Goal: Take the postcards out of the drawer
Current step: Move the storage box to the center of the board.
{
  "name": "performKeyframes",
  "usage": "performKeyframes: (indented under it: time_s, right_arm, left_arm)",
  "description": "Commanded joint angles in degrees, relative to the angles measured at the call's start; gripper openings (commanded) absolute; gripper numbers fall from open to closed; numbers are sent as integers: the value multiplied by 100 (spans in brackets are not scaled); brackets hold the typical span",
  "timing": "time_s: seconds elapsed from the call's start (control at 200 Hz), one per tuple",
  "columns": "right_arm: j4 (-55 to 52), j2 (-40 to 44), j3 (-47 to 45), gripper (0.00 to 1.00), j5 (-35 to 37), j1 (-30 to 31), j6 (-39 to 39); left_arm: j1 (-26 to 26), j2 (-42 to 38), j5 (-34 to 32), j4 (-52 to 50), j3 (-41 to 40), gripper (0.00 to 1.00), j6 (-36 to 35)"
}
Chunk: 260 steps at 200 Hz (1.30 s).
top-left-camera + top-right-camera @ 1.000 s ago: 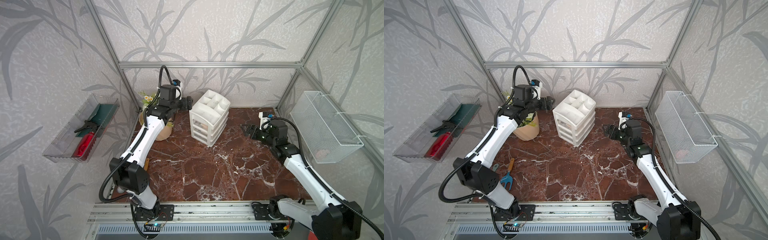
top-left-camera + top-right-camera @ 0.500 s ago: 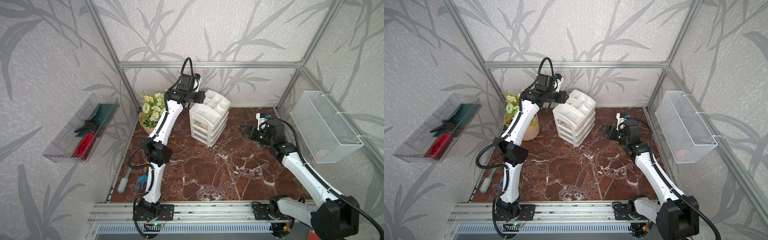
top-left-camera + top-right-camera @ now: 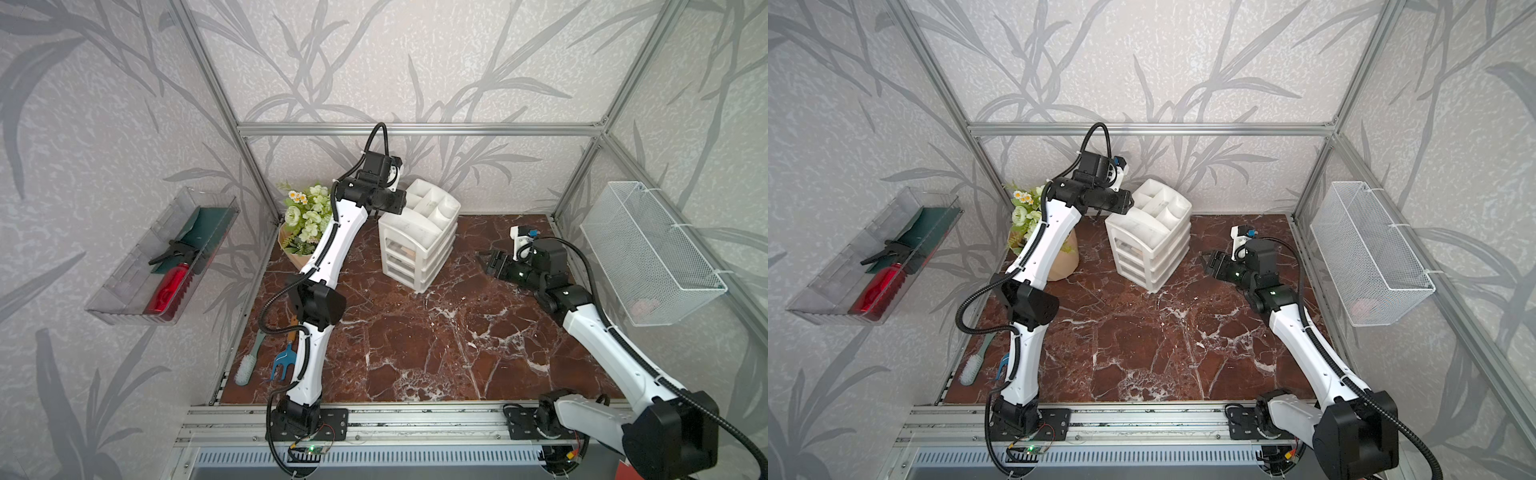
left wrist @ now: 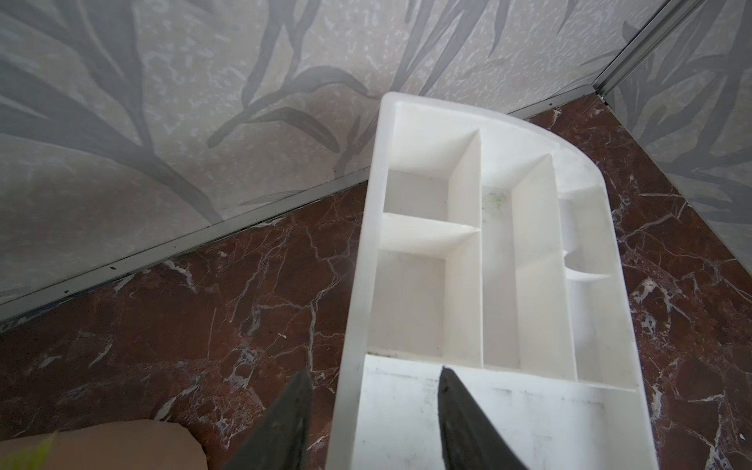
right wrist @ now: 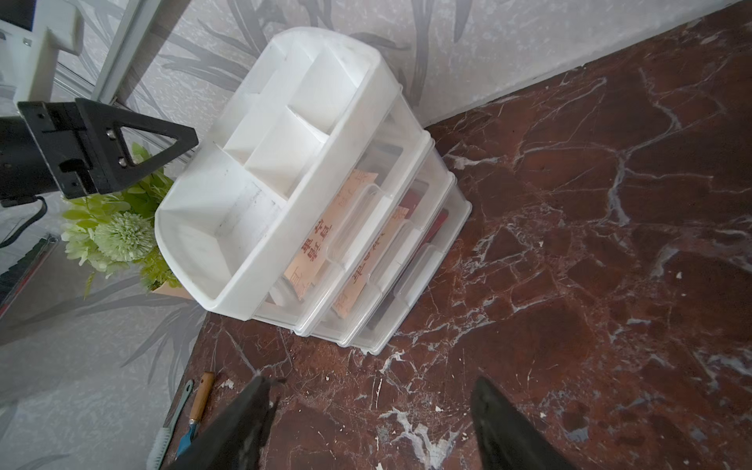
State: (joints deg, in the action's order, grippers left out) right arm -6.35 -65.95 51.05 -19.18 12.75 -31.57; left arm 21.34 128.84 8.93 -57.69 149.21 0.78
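Left gripper (image 4: 373, 370) stands half-open astride the top rim of the organiser (image 3: 411, 226), one jaw inside, one outside (contact unclear). Right gripper (image 5: 371, 379) gapes wide, empty, facing the organiser front, well apart. Postcards (image 5: 315, 240) sit inside the drawer (image 5: 358, 228), which looks shut. Risk, I'd say: a weak brace lets the organiser slide or tip when the drawer is tugged.

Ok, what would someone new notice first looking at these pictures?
The white three-tier organiser at the back of the dark red marble table, beige postcards with dark characters showing through its see-through drawers. The left gripper hovers over its top rim, jaws apart, while the right gripper faces the drawers, open.
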Motion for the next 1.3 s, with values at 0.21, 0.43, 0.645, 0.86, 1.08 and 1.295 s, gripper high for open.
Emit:
performKeyframes:
  time_s: [0.21,0.43,0.645,0.86,1.08,1.295]
  right_arm:
    - [-118,159,41,75,-33,68,11]
    - [-163,280,-33,74,-16,78,-16]
    - [-188,372,-60,74,-3,88,-24]
    - [-193,381,-78,74,-9,96,-16]
    - [-175,296,-77,74,-94,96,-49]
    - [-17,123,-77,74,-305,109,-195]
  left_arm:
    - [28,254,10,462,87,51,73]
    - [28,358,72,637,82,46,115]
    - [27,462,75,645,80,33,98]
    - [37,478,56,606,16,22,114]
    - [52,446,21,381,-34,11,88]
    - [116,206,-58,210,-562,2,11]
